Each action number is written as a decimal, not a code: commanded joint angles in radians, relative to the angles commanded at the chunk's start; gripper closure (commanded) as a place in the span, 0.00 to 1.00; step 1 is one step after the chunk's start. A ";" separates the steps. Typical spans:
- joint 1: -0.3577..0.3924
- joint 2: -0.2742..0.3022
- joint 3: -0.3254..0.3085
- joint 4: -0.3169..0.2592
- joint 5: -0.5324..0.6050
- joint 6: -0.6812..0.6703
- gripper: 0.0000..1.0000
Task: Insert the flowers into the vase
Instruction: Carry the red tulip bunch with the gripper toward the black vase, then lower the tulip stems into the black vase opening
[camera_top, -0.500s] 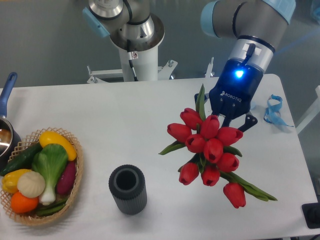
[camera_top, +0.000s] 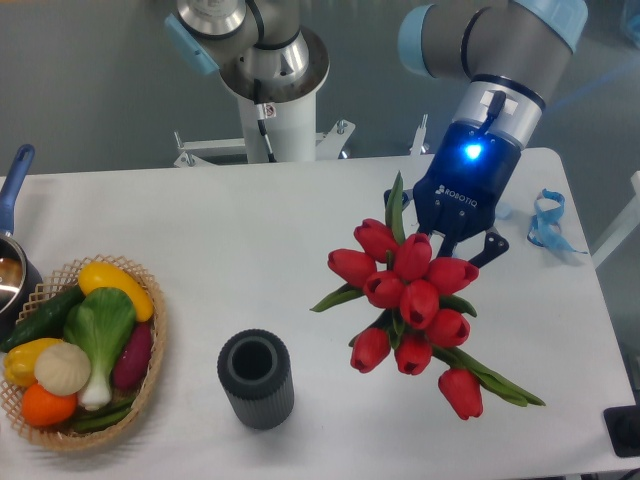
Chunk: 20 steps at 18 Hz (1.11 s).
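Our dark blue two-finger gripper (camera_top: 455, 240) is clamped around the bunch of red artificial tulips with green stems and long leaves (camera_top: 412, 300), holding it in the air over the white table (camera_top: 250, 230) with the blooms toward the camera. Compared with half a second ago, gripper and bunch have drifted a little to the left in the view, toward the small dark grey ribbed cylindrical vase (camera_top: 256, 380), which stands upright and unmoved near the front edge, mouth open. We judge this to be the carry phase: the flowers are still well apart from the vase and the stem ends have yet to be lined up over it. The woven wicker basket of toy vegetables (camera_top: 75, 350) sits further left, untouched.
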 joint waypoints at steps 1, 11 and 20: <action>-0.005 -0.002 0.000 0.000 0.002 0.002 0.87; -0.089 -0.035 0.000 0.093 -0.112 0.005 0.87; -0.137 -0.077 -0.032 0.098 -0.451 0.101 0.87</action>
